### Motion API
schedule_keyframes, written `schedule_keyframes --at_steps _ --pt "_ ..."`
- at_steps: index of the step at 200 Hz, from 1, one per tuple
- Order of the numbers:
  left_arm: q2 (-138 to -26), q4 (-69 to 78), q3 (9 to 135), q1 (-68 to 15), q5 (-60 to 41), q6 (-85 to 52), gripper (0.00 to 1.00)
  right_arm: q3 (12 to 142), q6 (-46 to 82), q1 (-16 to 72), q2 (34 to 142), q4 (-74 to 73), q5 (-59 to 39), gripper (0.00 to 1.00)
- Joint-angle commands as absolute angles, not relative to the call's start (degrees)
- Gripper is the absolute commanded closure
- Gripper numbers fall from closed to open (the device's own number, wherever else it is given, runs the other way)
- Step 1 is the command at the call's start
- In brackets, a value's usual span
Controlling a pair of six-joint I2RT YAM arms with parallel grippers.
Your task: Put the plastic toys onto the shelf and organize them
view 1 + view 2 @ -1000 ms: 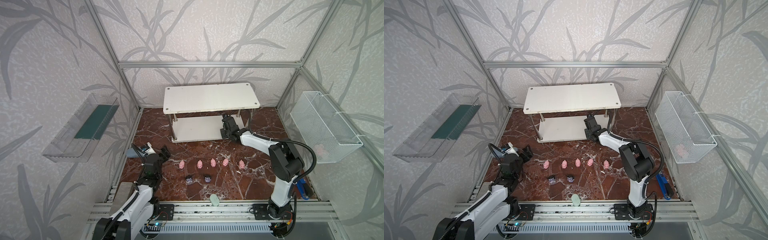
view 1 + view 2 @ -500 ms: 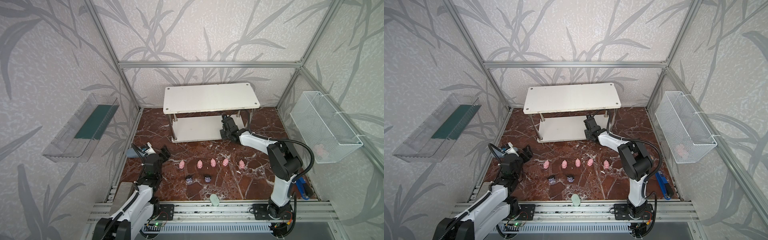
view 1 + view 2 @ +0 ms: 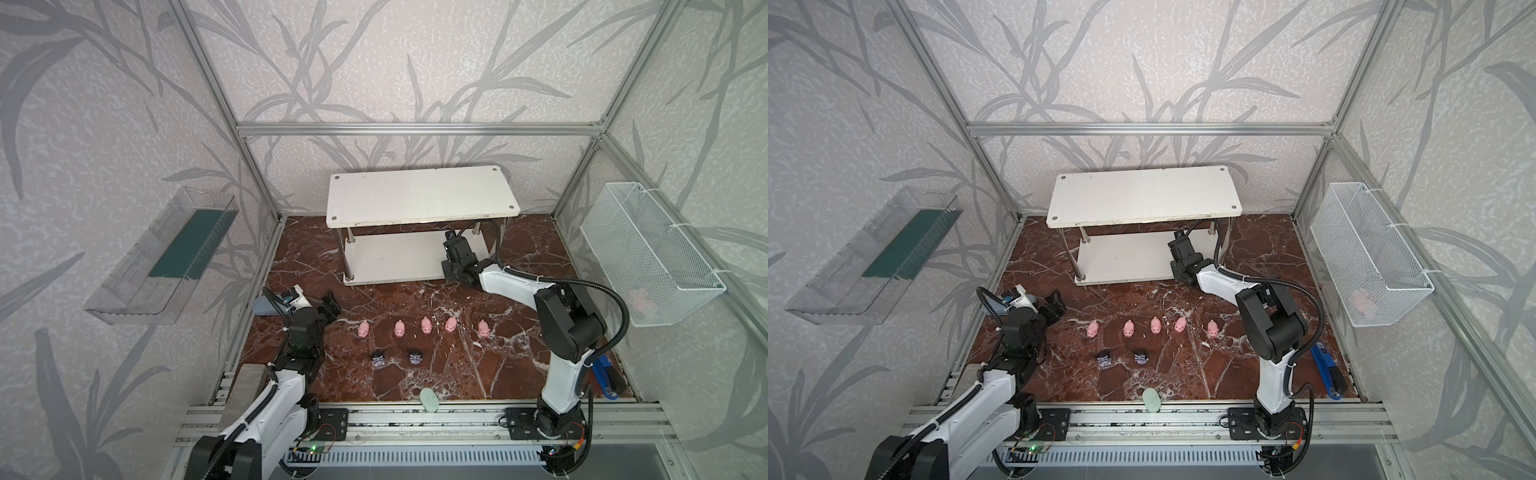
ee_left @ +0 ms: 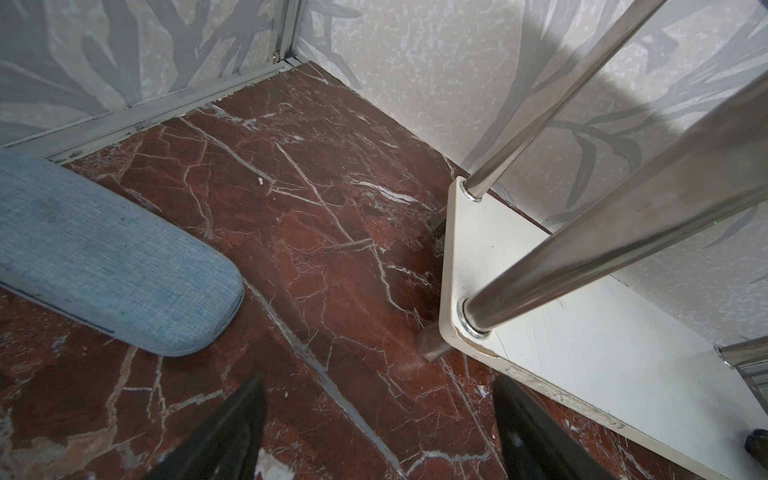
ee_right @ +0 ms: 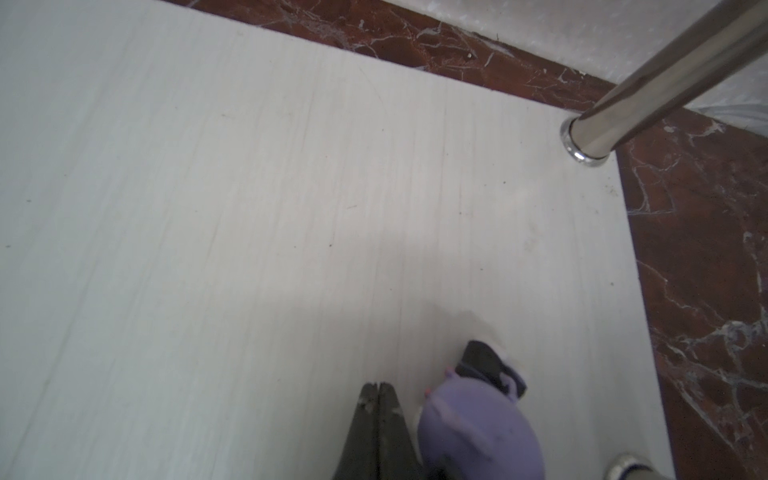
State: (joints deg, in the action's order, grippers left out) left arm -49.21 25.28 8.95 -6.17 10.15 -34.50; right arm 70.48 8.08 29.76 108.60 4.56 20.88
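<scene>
White lower shelf board (image 5: 249, 208) carried one purple figurine (image 5: 478, 432). Right arm reached in low; right fingers (image 5: 368, 411) pressed together, empty, just beside it. Left fingers (image 4: 237, 419) stood wide apart, empty, over desk (image 4: 311, 249).

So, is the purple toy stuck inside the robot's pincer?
No, the right pincer is shut with nothing between its fingers, and the purple toy sits beside it on the shelf's lower board.
</scene>
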Motion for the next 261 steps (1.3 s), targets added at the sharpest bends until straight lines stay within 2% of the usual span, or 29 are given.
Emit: schedule_keyframes --at_steps 1,113,181,203,238,261 --pt "-49.3 26.1 9.0 -5.9 10.4 -35.1 0.17 68.6 8.0 29.4 106.6 6.1 22.2 1.0" --pt "-50.5 27.0 9.1 -5.9 9.7 -35.5 0.16 66.0 8.3 28.4 104.4 5.6 22.0 1.0" --pt "-49.3 25.9 8.9 -5.9 10.1 -35.2 0.16 66.6 4.5 31.2 100.9 2.3 9.3 0.96" --pt "-48.7 25.3 9.0 -5.9 10.0 -35.0 0.13 67.2 3.1 33.0 99.3 2.2 8.1 0.94" --pt "-47.1 24.3 9.1 -5.9 9.0 -34.9 0.01 65.7 2.2 36.0 94.4 3.5 7.7 0.92" --pt "-44.9 22.8 9.1 -6.0 7.9 -34.8 0.02 61.4 4.5 37.3 88.8 5.6 7.0 0.87"
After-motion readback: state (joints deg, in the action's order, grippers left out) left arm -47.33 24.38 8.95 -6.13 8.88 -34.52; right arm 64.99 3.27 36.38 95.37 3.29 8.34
